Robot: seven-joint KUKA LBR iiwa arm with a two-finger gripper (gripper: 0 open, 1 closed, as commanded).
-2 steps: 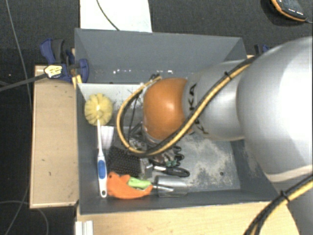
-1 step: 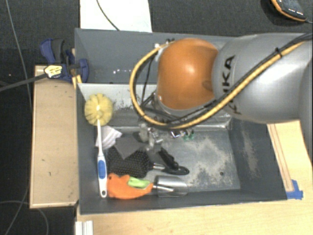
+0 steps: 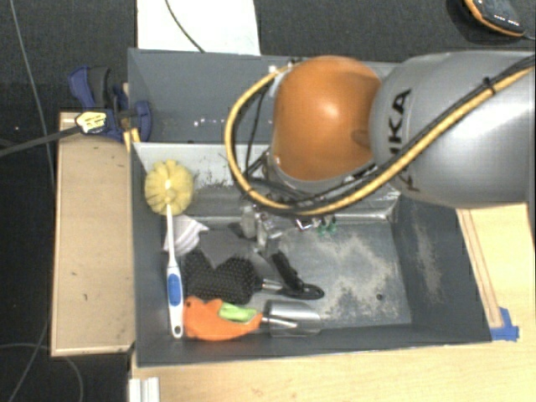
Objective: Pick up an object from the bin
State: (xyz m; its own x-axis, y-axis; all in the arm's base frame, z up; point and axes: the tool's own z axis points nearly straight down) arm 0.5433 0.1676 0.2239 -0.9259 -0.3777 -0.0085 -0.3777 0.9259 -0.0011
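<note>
My gripper (image 3: 261, 227) hangs under the arm's orange cover, over the bin's left half near the back wall. Just below it lies a black curved handle-like thing (image 3: 293, 280), its upper end close to the gripper. Left of that rests a black dotted, mitt-like thing with a notched outline. A shiny silver cylinder (image 3: 291, 316) lies along the front wall.
A dish brush with a yellow fluffy head (image 3: 169, 187) and white-and-blue handle runs down the left wall. An orange thing with a green piece (image 3: 216, 320) sits at the front left. Something white and crumpled (image 3: 189, 235) lies beside the brush handle. The bin's right half shows bare, dusty floor.
</note>
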